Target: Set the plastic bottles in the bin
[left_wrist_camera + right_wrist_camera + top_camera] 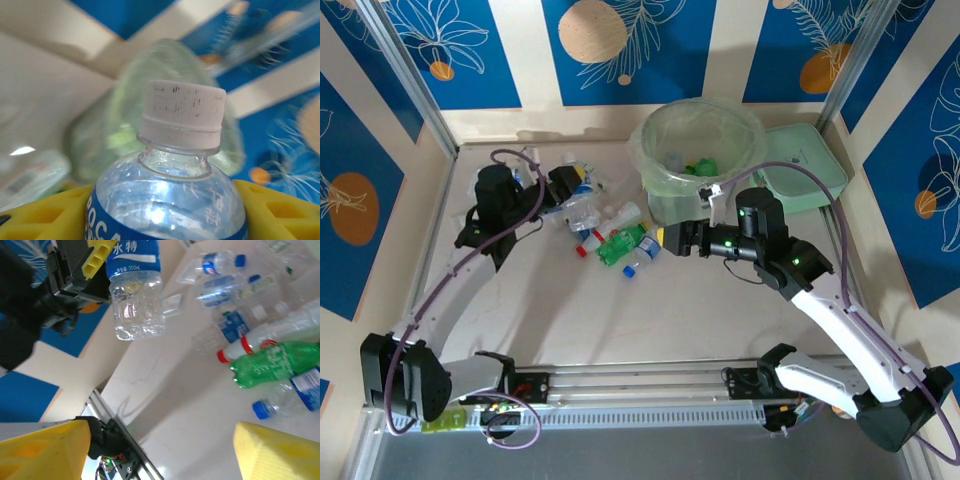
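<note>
L gripper point(570, 186) is clamping a clear bottle point(583, 190) w/ blue label, upper left of centre in the top view. L wrist cam is showing the neck and white cap point(182, 116) mid-frame. The yellow fingers point(40, 216) are pressing on both sides of the body at the bottom edge. In the R wrist view the same bottle is hanging in the upper left of frame, base pointing down-frame. It's looking lifted off the table, tho the angle is making that hard to confirm.

R gripper point(160, 450) is standing wide, yellow fingers in the bottom corners of frame, nothing between them. In the top view it's sitting right of centre, just below the bin point(698, 150) and just right of the loose pile.

Bin is sitting upper centre-right, bag-lined, w/ something green lying inside. A flat pale-green lid point(807, 178) is lying just beside it on the right.

Loose bottles are lying mid-frame between the two grippers, incl. a green bottle point(277, 362), a white bottle w/ red cap point(235, 349) just above it, and a blue-cap bottle point(280, 401) below it.
</note>
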